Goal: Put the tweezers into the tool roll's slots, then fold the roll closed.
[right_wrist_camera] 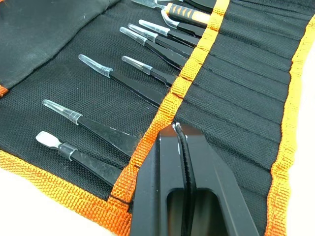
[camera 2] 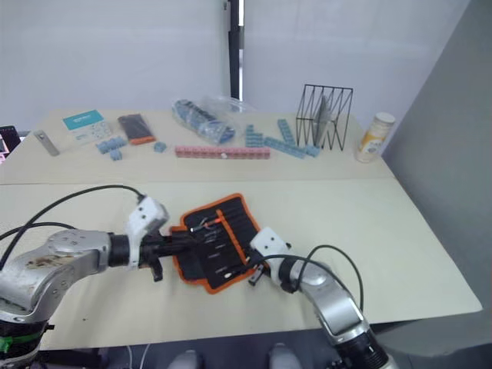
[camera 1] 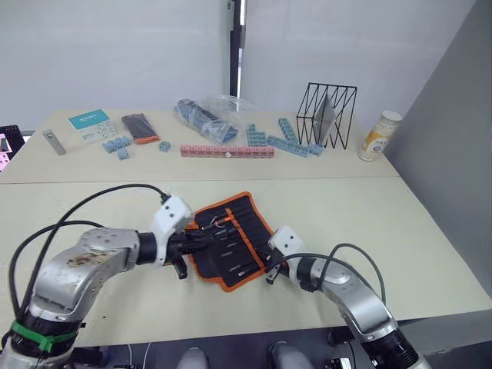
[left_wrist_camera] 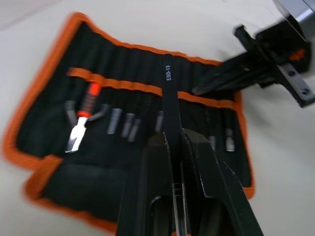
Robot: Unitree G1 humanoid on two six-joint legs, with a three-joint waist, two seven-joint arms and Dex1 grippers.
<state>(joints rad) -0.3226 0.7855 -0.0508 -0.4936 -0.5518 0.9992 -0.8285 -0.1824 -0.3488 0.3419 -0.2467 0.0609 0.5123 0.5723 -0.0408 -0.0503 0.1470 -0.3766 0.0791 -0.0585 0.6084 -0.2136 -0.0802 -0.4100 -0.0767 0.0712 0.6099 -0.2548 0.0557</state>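
One tool roll point(camera 1: 231, 240) lies unrolled near the front edge of the bench point(camera 1: 400, 231), roughly midway along it, turned at a slant so its long axis runs from the bench's front right toward its back left, with the orange centre stripe point(right_wrist_camera: 194, 64) following that same line. Several tweezers point(right_wrist_camera: 147, 49) already sit in the slots point(right_wrist_camera: 236, 93), side by side and crosswise to the stripe, their clear-capped tips sticking out on one side of it; an orange-handled cutter point(left_wrist_camera: 84, 108) is tucked in near one end of the row. The left tool point(left_wrist_camera: 173, 147) is clamped on one more black tweezer point(left_wrist_camera: 169, 98), held over the roll's middle with its long axis across the stripe and its far end pointing away from the wrist, toward the right arm's side. The right tool point(right_wrist_camera: 177, 129) has its fingers pressed together with nothing between them, the tips on the stripe close to the roll's corner nearest the front edge. How deep each tweezer goes into its slot is hidden by the fabric, and the exact count is hard to make out.
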